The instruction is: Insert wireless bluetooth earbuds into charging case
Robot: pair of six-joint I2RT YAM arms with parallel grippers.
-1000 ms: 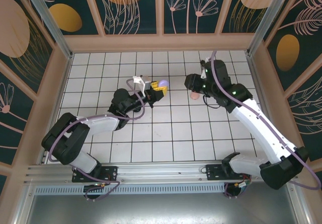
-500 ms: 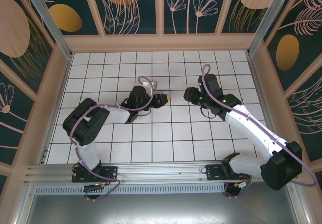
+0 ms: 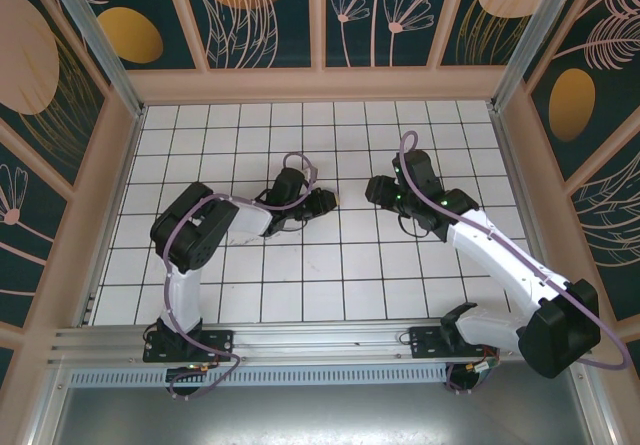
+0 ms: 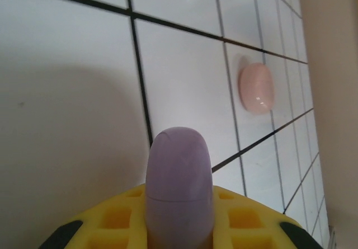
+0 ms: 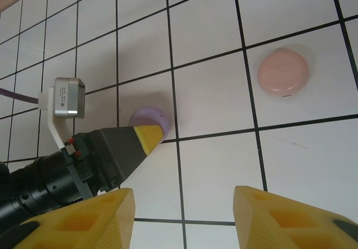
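— While the left hand (image 5: 147,136) had the lilac case (image 4: 179,190) clamped tight between its yellow fingers, low over the bench (image 5: 218,170), what worried you most?
— The grip itself. That case was smooth and rounded, and a good part of it stuck out past the fingertips. A nudge from above could have squeezed it out like a pip.
— And the right hand (image 5: 184,204)?
— Empty, jaws roughly halfway apart, hanging well above the bench, off to the right of the case and the left fingertips. The two stood far enough apart that, coming straight down there, it would have reached neither the left hand nor the case.
— Was the lid up?
— It looked shut to me, with only a seam across it. With the lid down no buds could go in, and prying at it might have twisted the case loose.
— Where were the buds?
— I couldn't tell; they were too small to make out, and whether any sat inside the lilac case was hidden. The pink case (image 5: 282,71) lay flat on the bench nearby, apart from both hands
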